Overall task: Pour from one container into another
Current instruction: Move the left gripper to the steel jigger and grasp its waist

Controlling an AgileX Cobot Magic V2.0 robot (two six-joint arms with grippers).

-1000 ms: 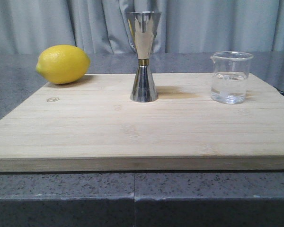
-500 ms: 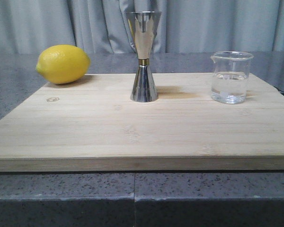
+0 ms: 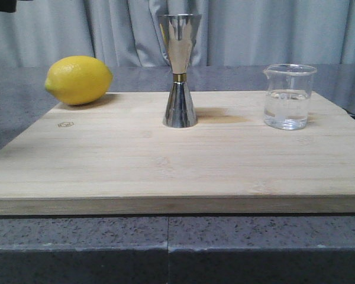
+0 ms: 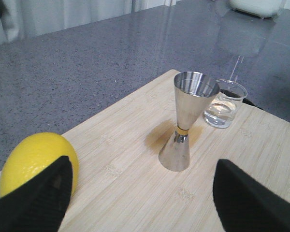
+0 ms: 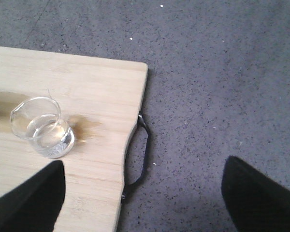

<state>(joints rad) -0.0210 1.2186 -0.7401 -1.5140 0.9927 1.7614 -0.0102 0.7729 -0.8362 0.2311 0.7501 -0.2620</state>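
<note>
- Looking forward over the table (image 3: 59, 248): the beaker (image 3: 289, 97) stands upright on the right side of the cutting board (image 3: 165, 165), partly filled with clear liquid, its spout turned toward the jigger (image 3: 179, 71).
- The jigger is upright near the board's middle toward the back, wide cup open upward. I read that layout as a setup for a sideways pour: source on the right, receiver at centre, well apart so neither gets knocked on approach.
- A lemon (image 3: 78, 80) sits at the back-left corner of the board, clear of the pouring line; I judge it plays no part.
- My left hand (image 4: 140, 193) is spread wide and empty, the fingers (image 4: 34, 203) dark at both lower corners of its wrist camera, hovering above the board with the jigger framed between them and the lemon close by one finger.
- My right hand (image 5: 142, 193) is also wide apart and holding nothing. It hangs high over the board's right edge, looking down on the beaker, which lies off to one side rather than between the fingers.
- Nothing is grasped yet. I'd expect the left hand to reach the jigger first.
</note>
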